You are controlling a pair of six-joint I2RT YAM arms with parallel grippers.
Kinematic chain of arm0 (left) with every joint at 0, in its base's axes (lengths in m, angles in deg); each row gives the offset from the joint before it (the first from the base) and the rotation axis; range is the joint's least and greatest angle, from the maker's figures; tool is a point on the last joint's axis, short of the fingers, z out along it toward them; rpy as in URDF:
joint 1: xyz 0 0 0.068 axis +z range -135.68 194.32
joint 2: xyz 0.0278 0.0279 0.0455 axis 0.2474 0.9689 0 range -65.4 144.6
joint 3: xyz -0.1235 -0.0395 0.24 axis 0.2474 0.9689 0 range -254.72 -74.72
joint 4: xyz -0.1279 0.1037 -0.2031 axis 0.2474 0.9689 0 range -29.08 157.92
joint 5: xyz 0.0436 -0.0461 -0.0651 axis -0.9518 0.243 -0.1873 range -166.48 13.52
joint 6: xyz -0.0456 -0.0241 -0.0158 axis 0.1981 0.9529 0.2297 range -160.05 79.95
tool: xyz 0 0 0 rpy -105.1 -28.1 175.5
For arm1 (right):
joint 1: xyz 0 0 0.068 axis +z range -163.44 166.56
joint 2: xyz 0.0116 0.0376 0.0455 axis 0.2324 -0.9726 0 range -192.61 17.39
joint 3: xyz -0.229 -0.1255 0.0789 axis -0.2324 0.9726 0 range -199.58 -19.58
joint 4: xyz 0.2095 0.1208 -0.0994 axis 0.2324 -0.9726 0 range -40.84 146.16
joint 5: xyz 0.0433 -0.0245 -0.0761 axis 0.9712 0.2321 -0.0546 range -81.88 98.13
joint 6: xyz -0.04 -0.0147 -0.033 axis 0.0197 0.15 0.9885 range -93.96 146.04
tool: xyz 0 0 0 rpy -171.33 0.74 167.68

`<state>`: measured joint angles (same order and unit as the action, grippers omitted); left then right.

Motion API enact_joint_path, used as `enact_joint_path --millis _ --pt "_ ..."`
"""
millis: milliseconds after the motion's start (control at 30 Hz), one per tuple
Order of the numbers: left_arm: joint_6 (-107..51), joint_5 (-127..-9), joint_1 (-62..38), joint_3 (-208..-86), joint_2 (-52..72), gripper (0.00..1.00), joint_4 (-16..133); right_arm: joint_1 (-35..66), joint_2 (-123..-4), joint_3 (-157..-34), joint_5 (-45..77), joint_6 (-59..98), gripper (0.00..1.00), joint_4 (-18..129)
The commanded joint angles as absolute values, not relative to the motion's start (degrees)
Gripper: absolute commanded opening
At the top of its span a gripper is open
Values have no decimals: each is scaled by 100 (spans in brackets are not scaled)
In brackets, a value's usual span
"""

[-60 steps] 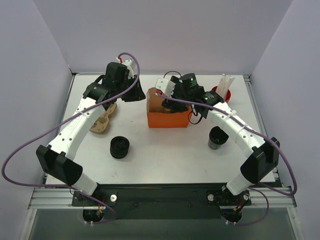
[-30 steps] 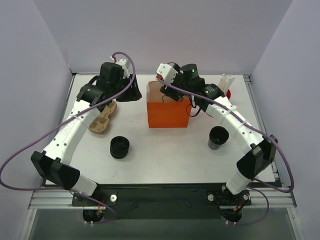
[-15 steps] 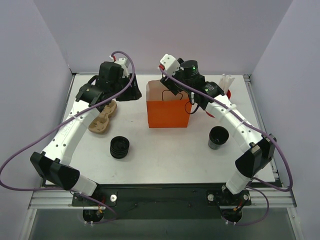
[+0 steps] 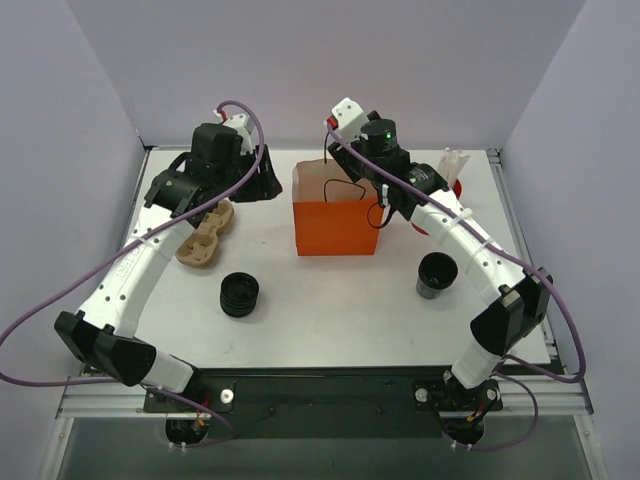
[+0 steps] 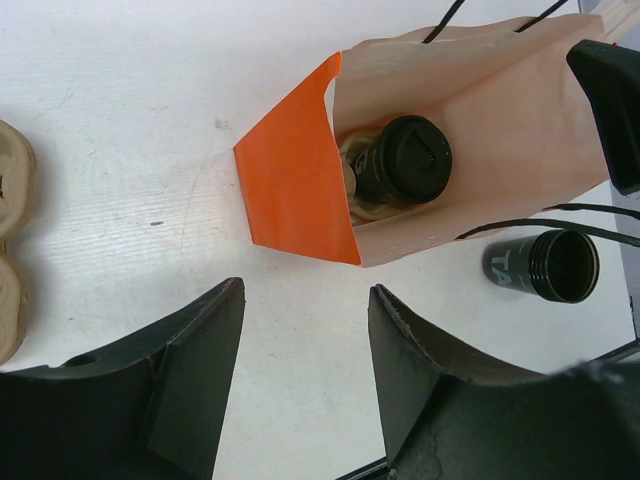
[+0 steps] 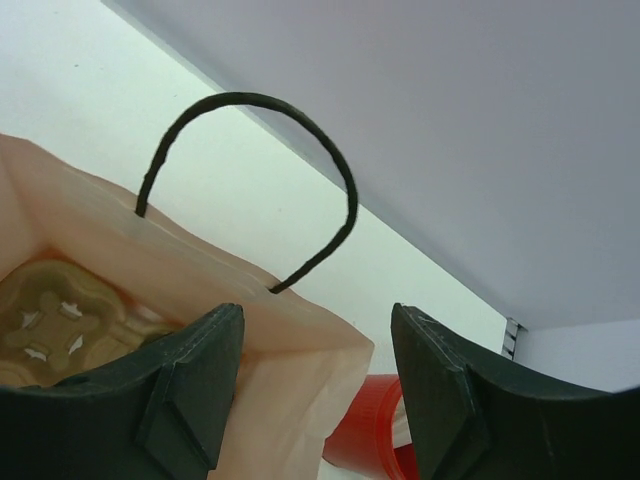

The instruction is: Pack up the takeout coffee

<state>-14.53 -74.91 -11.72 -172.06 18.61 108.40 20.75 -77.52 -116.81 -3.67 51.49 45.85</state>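
The takeout coffee (image 4: 437, 275), a small dark cup with a round black rim, stands on the table right of the orange paper bag (image 4: 335, 225); the left wrist view shows it (image 5: 553, 266) beyond the bag (image 5: 295, 185). Inside the bag a black-lidded cup (image 5: 405, 165) sits in a tan carrier. My left gripper (image 4: 262, 176) hangs open just left of the bag, holding nothing (image 5: 305, 292). My right gripper (image 4: 380, 198) is open over the bag's right rear corner (image 6: 316, 312), above the paper wall (image 6: 290, 340) and black handle (image 6: 300, 120), not touching them.
A tan pulp carrier (image 4: 205, 238) lies at the left. A low ribbed black stack (image 4: 240, 293) sits in front of it. The red cup of white straws (image 4: 447, 182) stands behind the right arm and shows past the bag (image 6: 375, 440).
My right gripper has lifted up and back out of the bag's mouth, and the bag has gone from slumped to standing upright. The left gripper has drawn slightly left.
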Motion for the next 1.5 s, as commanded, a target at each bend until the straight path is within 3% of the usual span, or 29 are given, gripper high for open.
enact_joint_path --millis 0,233,400,433,500,533,567,700,900,1100,1167,1267,1367,1400,1467 --pt "-1377 -7410 -1160 -17368 1590 62 10802 2092 -7454 -11890 -1138 4775 61 4956" --pt "-1281 -7358 -1169 -17377 1424 62 10811 2092 -7244 -12363 -1095 4064 60 4423" --pt "-955 -6753 -1160 -17255 1055 67 10409 2093 -6814 -13076 -1210 2276 61 2999" --pt "-903 -6603 -1169 -17037 828 76 10085 2101 -6569 -13094 -1035 2096 66 2588" --pt "-797 -6383 -1169 -16772 589 80 9854 2101 -6243 -12832 -411 1623 77 2295" --pt "-736 -6312 -1169 -16466 345 86 9601 2101 -5832 -12613 -253 1402 92 2163" --pt "-718 -6225 -1169 -16350 238 94 9494 2101 -5620 -12167 -103 1156 100 2127" --pt "-779 -5953 -1327 -15691 -263 97 9151 2119 -4635 -11059 767 469 100 2056" --pt "-858 -5960 -1345 -14620 -1221 97 8878 2110 -3667 -10028 725 -1008 100 1767" --pt "-972 -6162 -1336 -14345 -1635 97 8983 2101 -3271 -9736 -619 -151 100 2124" --pt "-1016 -6215 -1336 -14371 -1636 97 9053 2014 -3428 -9990 -1443 360 100 2188" --pt "-1130 -6215 -1336 -14459 -1557 97 9273 1663 -4104 -10535 -1683 1300 100 2171" --pt "-1192 -6110 -1336 -14573 -1504 97 9562 663 -4763 -10895 -967 1873 89 2258" --pt "-1210 -6057 -1345 -14600 -1504 97 9685 77 -5078 -11001 -685 1900 78 2293" --pt "-1236 -5987 -1336 -14609 -1539 97 9774 -375 -5335 -11046 -139 1936 69 2503"
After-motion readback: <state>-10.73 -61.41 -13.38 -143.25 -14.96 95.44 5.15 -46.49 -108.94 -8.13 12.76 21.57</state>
